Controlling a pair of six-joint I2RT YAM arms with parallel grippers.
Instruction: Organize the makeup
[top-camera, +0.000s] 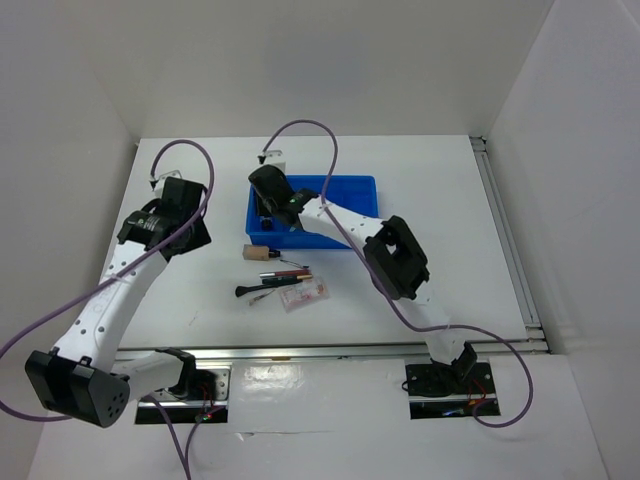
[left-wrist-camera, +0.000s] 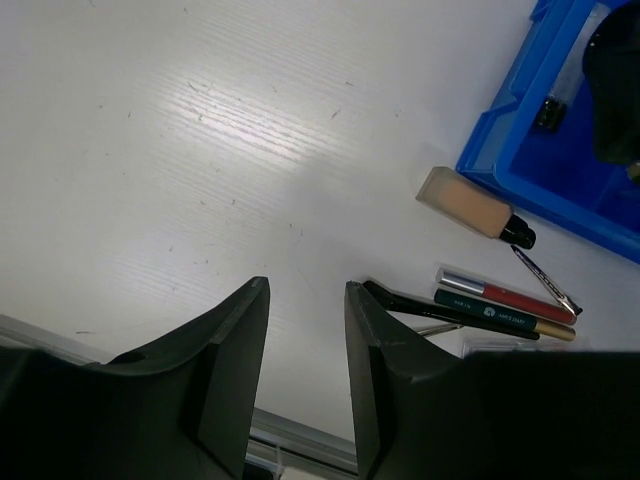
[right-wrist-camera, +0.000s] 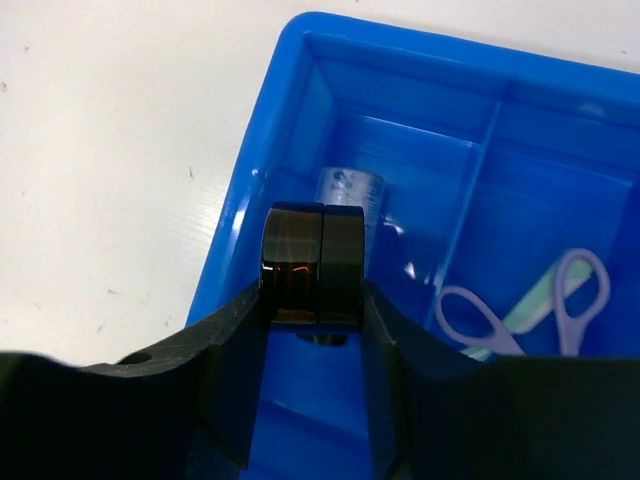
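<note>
My right gripper (right-wrist-camera: 313, 292) is shut on a small dark round compact (right-wrist-camera: 312, 250) and holds it over the left compartment of the blue tray (right-wrist-camera: 240, 200). A clear tube (right-wrist-camera: 350, 188) and a pair of lilac-handled scissors lie in the tray. On the table lie a tan foundation bottle, a red pencil (left-wrist-camera: 515, 294), a dark green pencil (left-wrist-camera: 495, 314) and a black-tipped brush (left-wrist-camera: 405, 299). A pinkish packet (top-camera: 305, 294) lies beside them. My left gripper (left-wrist-camera: 306, 300) is open and empty, left of this group.
The blue tray (top-camera: 350, 185) sits at the table's middle back, with my right gripper (top-camera: 268, 200) at its left end. My left gripper (top-camera: 180, 232) hangs over bare table at the left. White walls enclose the table, and a metal rail runs along the near edge.
</note>
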